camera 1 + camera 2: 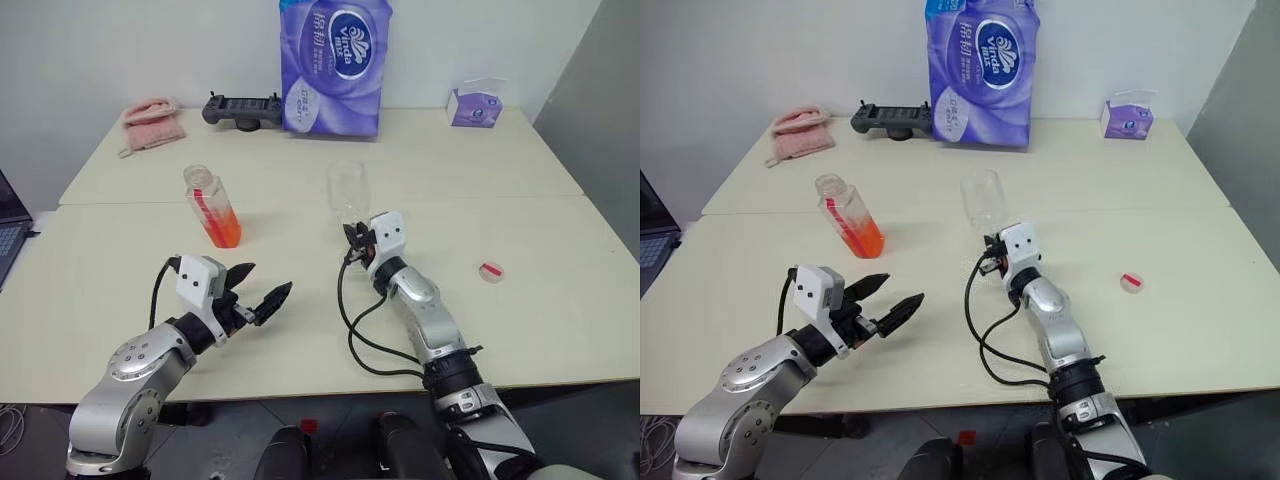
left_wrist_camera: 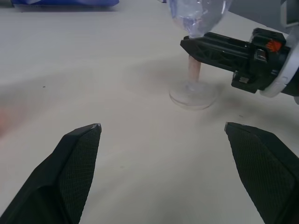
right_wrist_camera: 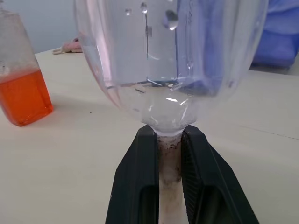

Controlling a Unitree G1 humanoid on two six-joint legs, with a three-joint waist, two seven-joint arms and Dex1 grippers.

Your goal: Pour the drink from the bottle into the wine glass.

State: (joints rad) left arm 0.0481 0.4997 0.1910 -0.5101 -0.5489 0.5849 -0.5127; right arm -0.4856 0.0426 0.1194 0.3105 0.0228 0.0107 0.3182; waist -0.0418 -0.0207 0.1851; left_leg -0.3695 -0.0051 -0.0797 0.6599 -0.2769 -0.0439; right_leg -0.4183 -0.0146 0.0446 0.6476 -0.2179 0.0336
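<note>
Two grippers work at this cream table [image 1: 520, 300], and the pour hinges on how the bottle [image 1: 212, 207] lies from the free one. The left gripper [image 1: 262, 288] hangs just above the tabletop with its jaws spread wide and empty, pointing across toward the glass; the bottle stands upright beyond it, off to its outer side, uncapped, with the drink [image 1: 224, 230] filling its lower part. That arm is plainly the nearer to it, so I judge it must swing outward and forward to meet the bottle's upright sides. The right gripper [image 3: 169, 154] is clamped on the thin stem of the wine glass [image 1: 349, 192], upright and apparently empty, near the table's middle. A small red cap [image 1: 491, 270] lies well apart to the right. Along the far edge by the white wall sit a purple tissue pack [image 1: 335, 65], a black controller [image 1: 241, 108] and a pink cloth [image 1: 152, 124].
</note>
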